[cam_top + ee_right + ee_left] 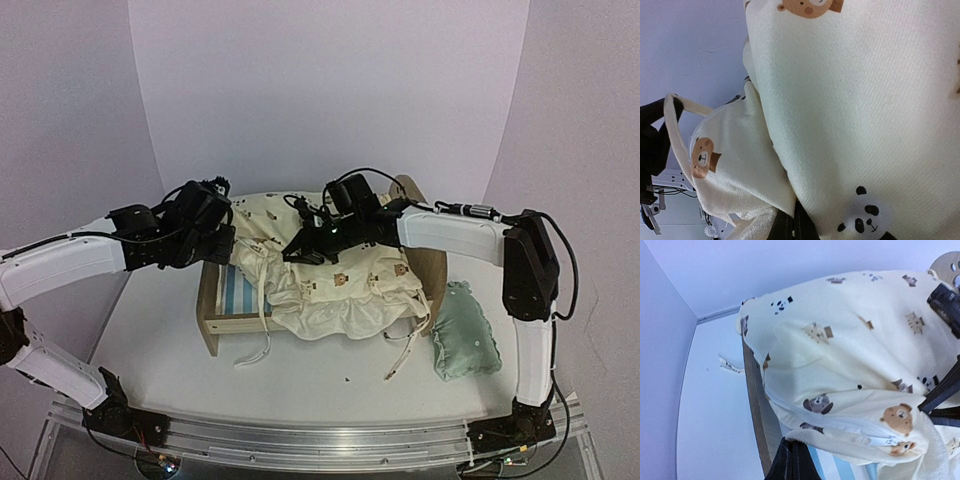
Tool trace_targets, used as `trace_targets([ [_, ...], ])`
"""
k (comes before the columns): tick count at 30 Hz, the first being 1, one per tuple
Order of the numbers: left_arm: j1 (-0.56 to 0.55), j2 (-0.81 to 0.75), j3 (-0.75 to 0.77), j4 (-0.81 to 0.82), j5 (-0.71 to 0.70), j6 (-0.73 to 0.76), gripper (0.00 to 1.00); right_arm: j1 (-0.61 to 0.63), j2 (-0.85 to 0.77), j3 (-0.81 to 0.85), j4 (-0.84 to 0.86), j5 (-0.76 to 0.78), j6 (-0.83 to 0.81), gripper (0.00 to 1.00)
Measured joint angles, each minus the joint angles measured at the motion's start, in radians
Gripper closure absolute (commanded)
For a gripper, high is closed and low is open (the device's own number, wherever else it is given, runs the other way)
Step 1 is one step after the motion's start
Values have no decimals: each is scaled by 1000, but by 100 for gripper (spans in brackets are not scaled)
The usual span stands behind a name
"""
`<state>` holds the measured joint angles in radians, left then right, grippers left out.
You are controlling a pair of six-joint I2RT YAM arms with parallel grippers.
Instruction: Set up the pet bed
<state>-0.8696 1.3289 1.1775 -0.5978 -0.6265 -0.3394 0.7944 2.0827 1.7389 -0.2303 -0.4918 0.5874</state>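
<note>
White table, top view: pet bed stands at the centre, mostly under the bear-print cushion; green pillow lies at its 4 o'clock.
Left gripper, top view: at the cushion's 9 o'clock edge.
Right gripper, top view: on the cushion's middle.
Left wrist view: fingers closed, pinching the cushion hem above the striped base.
Right wrist view: fingers closed on cushion cloth.
</note>
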Motion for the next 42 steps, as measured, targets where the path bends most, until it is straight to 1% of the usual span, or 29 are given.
trace_targets([
  [3, 0, 0, -32, -39, 1, -36, 100, 0, 12, 0, 5, -6, 4, 100],
  [8, 0, 0, -37, -107, -2, -112, 100, 0, 29, 0, 13, -18, 16, 100],
  [12, 0, 0, -37, -157, 27, -187, 100, 0, 46, 3, 23, -32, 25, 100],
  [14, 0, 5, -37, -186, 48, -229, 100, 0, 55, 6, 27, -36, 28, 98],
  [20, 0, 57, -41, -257, 128, -334, 100, 0, 74, 11, 31, -37, 34, 84],
  [22, 0, 73, -44, -272, 154, -357, 100, 0, 75, 11, 28, -34, 30, 74],
  [26, 0, 77, -62, -288, 181, -383, 100, 3, 72, 10, 6, -4, -14, 50],
  [29, 0, 77, -71, -292, 190, -394, 100, 7, 46, -9, -21, 27, -61, 38],
  [32, 0, 77, -78, -292, 198, -395, 100, 11, -5, -35, -56, 56, -97, 34],
  [38, 0, 79, -91, -284, 204, -394, 100, 9, -112, -87, -125, 105, -178, 35],
  [42, 0, 79, -99, -278, 205, -394, 100, 19, -193, -163, -151, 126, -253, 35],
])
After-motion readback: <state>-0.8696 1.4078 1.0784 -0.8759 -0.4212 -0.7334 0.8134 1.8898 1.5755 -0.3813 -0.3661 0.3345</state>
